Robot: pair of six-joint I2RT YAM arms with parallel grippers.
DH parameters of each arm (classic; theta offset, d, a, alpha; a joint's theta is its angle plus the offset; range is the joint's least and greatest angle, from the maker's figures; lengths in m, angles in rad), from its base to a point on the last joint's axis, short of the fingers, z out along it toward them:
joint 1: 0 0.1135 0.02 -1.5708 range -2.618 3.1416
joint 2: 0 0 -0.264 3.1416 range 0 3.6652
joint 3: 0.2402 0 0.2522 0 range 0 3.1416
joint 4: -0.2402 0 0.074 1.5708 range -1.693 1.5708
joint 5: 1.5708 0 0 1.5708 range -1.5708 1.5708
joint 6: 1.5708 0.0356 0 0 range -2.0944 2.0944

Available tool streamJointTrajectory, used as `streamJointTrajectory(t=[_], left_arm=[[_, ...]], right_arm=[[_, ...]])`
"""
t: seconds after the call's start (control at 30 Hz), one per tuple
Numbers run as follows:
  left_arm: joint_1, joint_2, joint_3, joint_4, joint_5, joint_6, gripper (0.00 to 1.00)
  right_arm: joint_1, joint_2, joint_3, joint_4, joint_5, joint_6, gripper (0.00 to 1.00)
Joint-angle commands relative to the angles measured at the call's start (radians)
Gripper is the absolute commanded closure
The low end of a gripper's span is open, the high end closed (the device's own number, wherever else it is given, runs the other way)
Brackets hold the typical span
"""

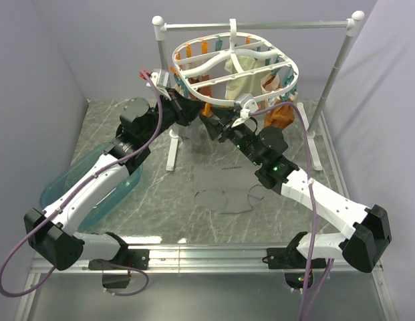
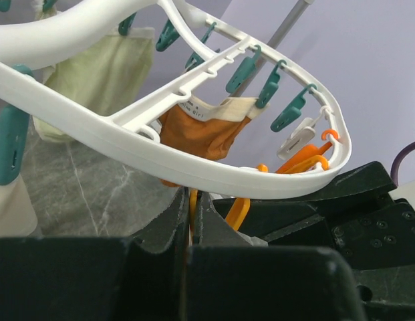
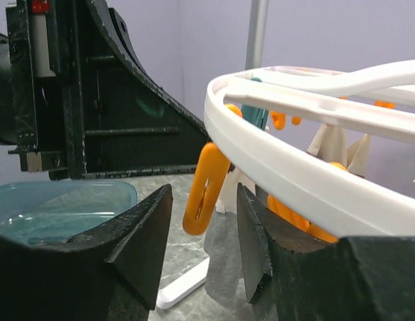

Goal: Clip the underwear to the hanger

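Underwear [image 1: 224, 183] lies flat; left tool [image 2: 194, 212] pinches peg [image 2: 192, 199].

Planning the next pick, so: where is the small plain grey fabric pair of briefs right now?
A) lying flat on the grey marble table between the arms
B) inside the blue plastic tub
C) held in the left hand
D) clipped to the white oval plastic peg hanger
A: the top view shows the grey briefs lying spread flat on the marble table, between the two arms.
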Motion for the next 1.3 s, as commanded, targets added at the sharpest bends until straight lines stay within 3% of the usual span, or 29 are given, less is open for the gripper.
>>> streamJointTrajectory(t=[0.0,0.07,0.3,0.4,0.53,0.63,0.9,1.03,1.27], left_arm=[[0.000,-0.037,-0.006,0.017,0.059,-0.017,1.00],[-0.002,-0.037,-0.009,0.017,0.061,-0.021,1.00],[0.000,-0.043,0.000,0.011,0.082,-0.014,1.00],[0.009,-0.058,0.015,-0.028,0.082,0.008,0.89],[0.035,-0.097,0.006,-0.089,0.108,0.011,0.56],[0.047,-0.123,-0.002,-0.121,0.145,0.037,0.43],[0.049,-0.102,0.036,-0.158,0.220,0.095,0.38],[0.047,-0.034,0.098,-0.190,0.179,0.091,0.42],[0.037,-0.025,0.055,-0.034,0.131,0.086,0.45]], right_arm=[[0.005,0.017,0.059,0.054,0.016,-0.029,0.50],[0.008,0.026,0.060,0.055,0.015,-0.048,0.51],[0.005,0.029,0.057,0.038,-0.028,-0.113,0.68],[0.005,0.031,0.060,0.038,-0.028,-0.140,0.83],[0.005,0.034,0.065,0.040,-0.025,-0.155,0.94],[0.003,0.035,0.067,0.041,-0.027,-0.152,1.00],[0.003,0.031,0.064,0.038,-0.036,-0.143,1.00],[0.003,0.020,0.056,0.032,-0.040,-0.141,1.00],[0.003,0.020,0.056,0.031,-0.047,-0.137,1.00]])
